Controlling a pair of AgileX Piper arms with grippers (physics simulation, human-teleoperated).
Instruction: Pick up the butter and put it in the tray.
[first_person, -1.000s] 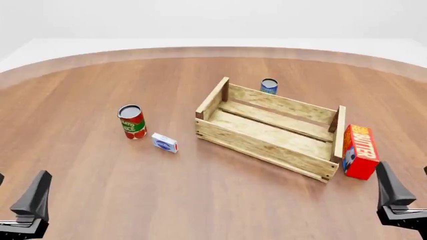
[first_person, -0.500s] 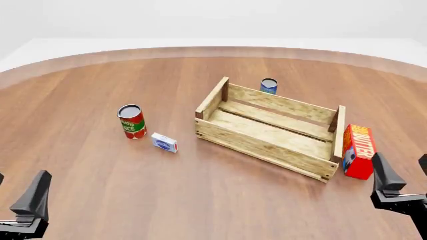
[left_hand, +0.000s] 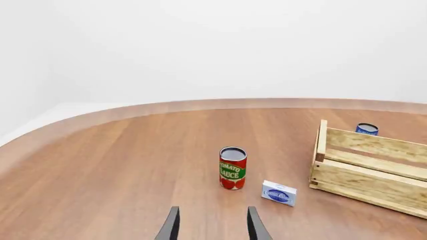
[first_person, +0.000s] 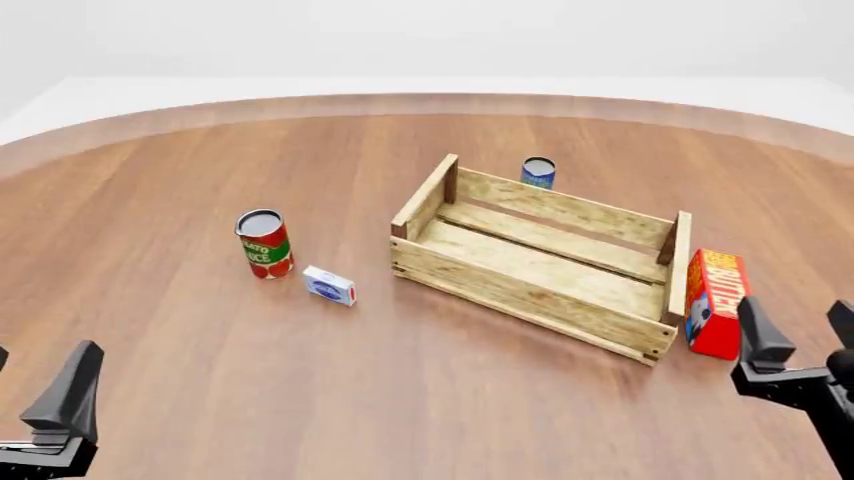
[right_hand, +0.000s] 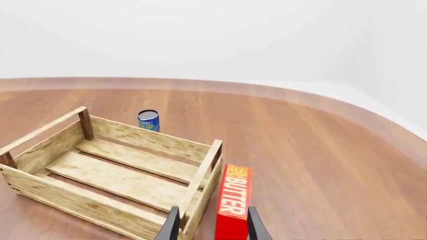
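- At the near edge of the tabletop (first_person: 400, 400), the left claw (first_person: 34, 385) hangs low in the front view's left corner, its fingers spread and holding nothing; the left wrist view shows bare wood between its two tips.
- On the right side, the right claw (first_person: 801, 335) hovers just short of the butter (first_person: 711, 303), fingers spread; in the right wrist view its two tips (right_hand: 212, 225) sit either side of the carton's near end, though I cannot tell if they touch it.
- The butter stands on its long edge on the tabletop, right beside the tray's right end wall and outside it.
- The tray (first_person: 534, 290) sits mid-table, turned at an angle, with nothing lying on its slats.
- Left of the tray, a small white-and-blue box (first_person: 328, 285) lies near a tomato sauce can (first_person: 264, 243) that stands upright.
- Farthest off, a small blue can (first_person: 538, 172) stands just behind the tray's back wall.
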